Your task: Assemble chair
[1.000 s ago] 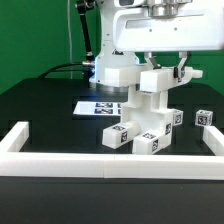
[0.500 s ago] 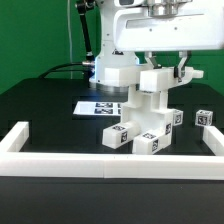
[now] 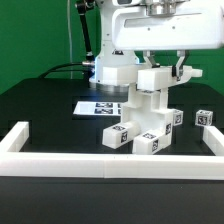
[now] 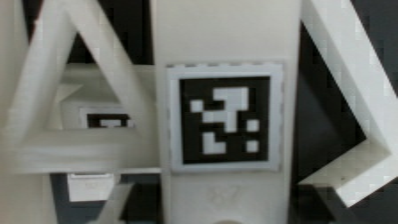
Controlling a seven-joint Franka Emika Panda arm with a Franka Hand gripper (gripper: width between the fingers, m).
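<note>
The chair (image 3: 146,122) stands partly joined in the middle of the black table: a stack of matte white blocky parts with black-and-white tags along its lower pieces. My gripper (image 3: 157,72) hangs straight above it, shut on the topmost white chair part (image 3: 153,80), which sits on the stack. The wrist view is filled by that upright white part (image 4: 222,60) with its tag (image 4: 224,120). Other white pieces (image 4: 45,110) slant past on both sides. My own fingertips do not show clearly there.
A small tagged white block (image 3: 205,117) lies loose toward the exterior view's right. The marker board (image 3: 96,105) lies flat behind the chair. White border rails (image 3: 100,163) fence the front and both sides. The arm's base (image 3: 112,68) stands at the back.
</note>
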